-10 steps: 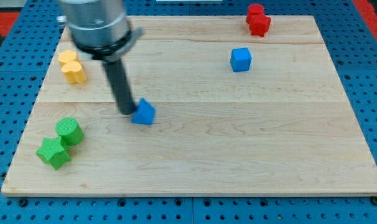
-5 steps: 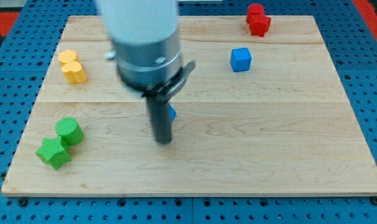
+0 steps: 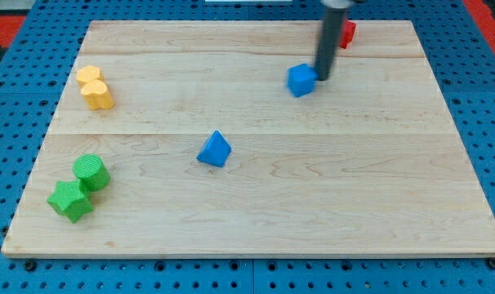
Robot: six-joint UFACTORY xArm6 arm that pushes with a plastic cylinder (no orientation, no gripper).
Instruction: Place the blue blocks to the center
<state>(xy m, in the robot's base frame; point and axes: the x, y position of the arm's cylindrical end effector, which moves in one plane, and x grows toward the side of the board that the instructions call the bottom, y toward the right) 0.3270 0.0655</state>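
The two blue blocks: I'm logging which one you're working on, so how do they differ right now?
The blue cube sits toward the view's top, right of middle, with my tip against its right side; the blue triangular block lies nearer the board's centre, with nothing touching it. The cube shows square faces; the triangular block comes to a peak. Both are the same blue and similar in size.

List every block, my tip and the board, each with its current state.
blue cube: flat, my tip at its right side
blue triangular block: alone, left of centre
my tip: beside blue cube
red block: partly hidden by rod
yellow block: left edge
green cylinder: upright, beside green star
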